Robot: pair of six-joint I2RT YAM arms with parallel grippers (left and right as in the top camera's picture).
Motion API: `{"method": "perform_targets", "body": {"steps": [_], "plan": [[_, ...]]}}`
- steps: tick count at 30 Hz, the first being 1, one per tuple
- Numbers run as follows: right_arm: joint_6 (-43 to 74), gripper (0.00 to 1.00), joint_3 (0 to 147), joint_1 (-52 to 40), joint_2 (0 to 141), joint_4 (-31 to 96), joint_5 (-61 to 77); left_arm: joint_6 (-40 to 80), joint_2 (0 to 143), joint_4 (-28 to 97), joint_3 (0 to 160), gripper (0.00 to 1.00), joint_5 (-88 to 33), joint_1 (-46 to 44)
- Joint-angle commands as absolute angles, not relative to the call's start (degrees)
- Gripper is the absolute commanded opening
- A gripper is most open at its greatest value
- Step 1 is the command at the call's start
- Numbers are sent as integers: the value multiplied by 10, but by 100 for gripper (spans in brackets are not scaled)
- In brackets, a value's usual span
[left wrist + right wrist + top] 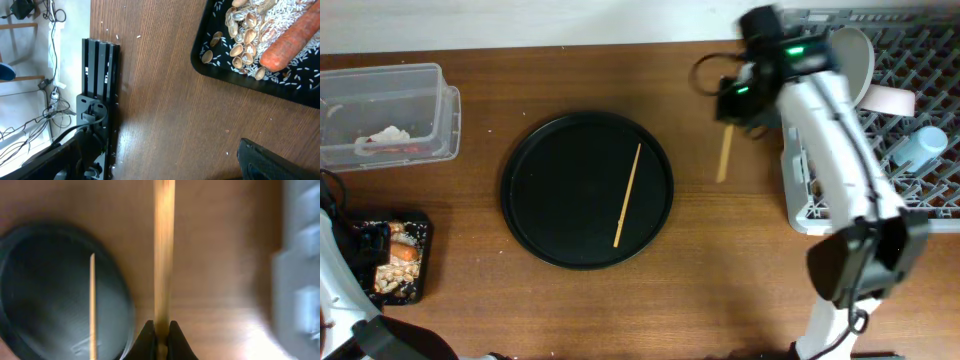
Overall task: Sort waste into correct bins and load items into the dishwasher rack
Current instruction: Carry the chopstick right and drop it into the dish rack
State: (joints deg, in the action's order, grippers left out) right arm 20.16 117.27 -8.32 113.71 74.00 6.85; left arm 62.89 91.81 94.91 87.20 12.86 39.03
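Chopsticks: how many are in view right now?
2. One chopstick lies on the black tray; the second chopstick is pinched in the right gripper over the table, between tray and rack. More could be hidden in the rack.

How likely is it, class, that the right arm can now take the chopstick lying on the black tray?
Probably not yet: the right pincer is shut on a second chopstick. The tray chopstick lies uncovered on the black tray, so the path itself looks free.
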Motion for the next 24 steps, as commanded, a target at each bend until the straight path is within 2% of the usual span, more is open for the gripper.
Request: {"method": "perform_targets", "body": {"steps": [1, 3, 6, 8, 13, 14, 17, 18, 20, 22, 24], "plan": [[72, 4, 1178, 13, 1137, 723, 62, 638, 910, 950, 873, 99, 133, 392], [1, 4, 1178, 74, 1138, 694, 63, 638, 910, 950, 873, 99, 133, 392], [-60, 4, 1178, 117, 1146, 650, 84, 638, 910, 950, 873, 99, 133, 392], [-113, 4, 1177, 125, 1167, 631, 84, 638, 910, 950, 873, 99, 133, 392], [-122, 4, 1177, 123, 1244, 608, 84, 638, 910, 950, 873, 99, 133, 392], [-122, 8, 1177, 123, 1252, 607, 84, 638, 910, 950, 873, 99, 133, 392], [-111, 54, 1178, 123, 1253, 609, 84, 638, 910, 950, 873, 99, 133, 392], [-106, 63, 1179, 123, 1248, 613, 84, 638, 910, 950, 873, 99, 133, 392], [-90, 72, 1193, 123, 1233, 633, 85, 638, 910, 950, 873, 99, 133, 392], [-65, 72, 1244, 119, 1223, 679, 112, 638, 910, 950, 873, 99, 133, 392], [-34, 71, 1333, 101, 1218, 758, 233, 638, 910, 950, 873, 99, 133, 392]]}}
